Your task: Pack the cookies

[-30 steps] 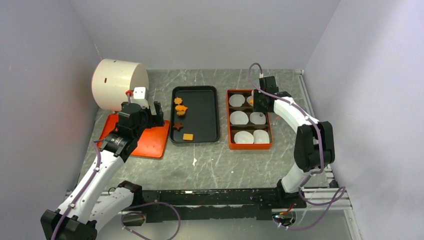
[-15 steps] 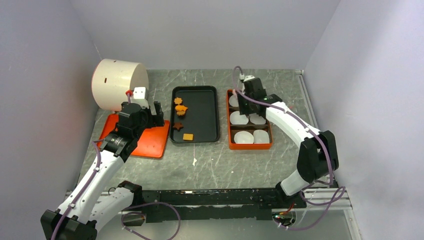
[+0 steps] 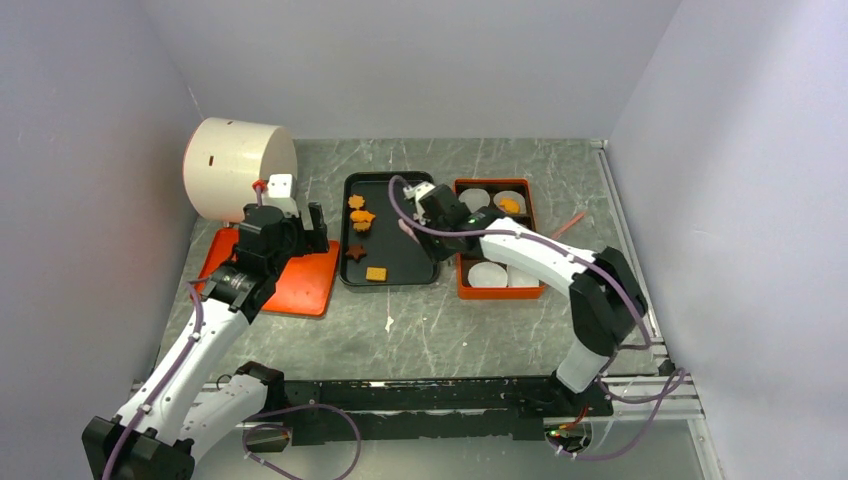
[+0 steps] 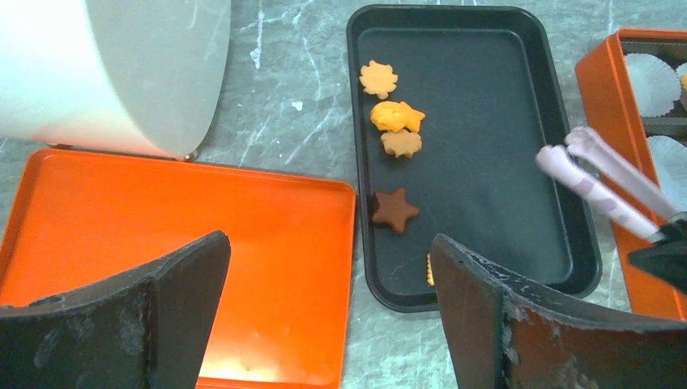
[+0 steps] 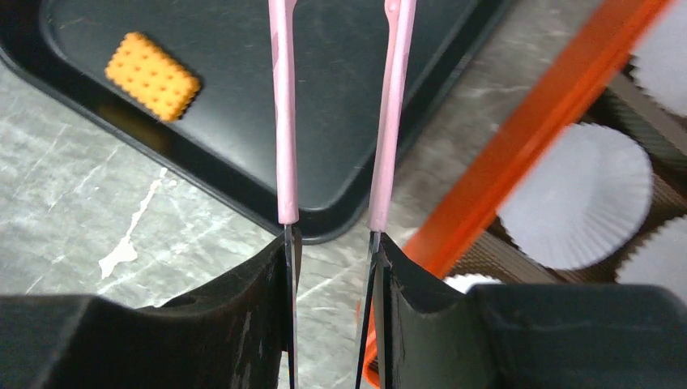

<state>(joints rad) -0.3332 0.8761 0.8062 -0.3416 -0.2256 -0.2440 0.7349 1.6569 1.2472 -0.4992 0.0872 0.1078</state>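
Note:
Several cookies lie on the black tray [image 3: 405,215]: orange ones [image 3: 360,215] at the far left, a brown star [image 3: 355,251] and an orange square [image 3: 376,273] nearer. In the left wrist view these are the orange shapes [image 4: 397,116] and the star [image 4: 394,209]. One more orange cookie [image 3: 509,205] sits in a far paper cup of the orange box [image 3: 500,293]. My right gripper [image 3: 432,215] is shut on pink tongs [image 5: 283,121]. Their tips are apart and empty over the tray's right side, with the square cookie [image 5: 153,75] to their left. My left gripper [image 4: 328,316] hangs open over the flat orange tray [image 4: 162,227].
A big white cylinder [image 3: 238,168] lies on its side at the back left, touching the flat orange tray [image 3: 290,280]. White paper cups [image 5: 583,194] fill the orange box. A small white scrap [image 3: 389,322] lies on the grey table in front of the black tray.
My right arm has swung left with the tongs, from over the orange box to the black tray's right side. An orange cookie now shows in a far cup. The left arm has not moved.

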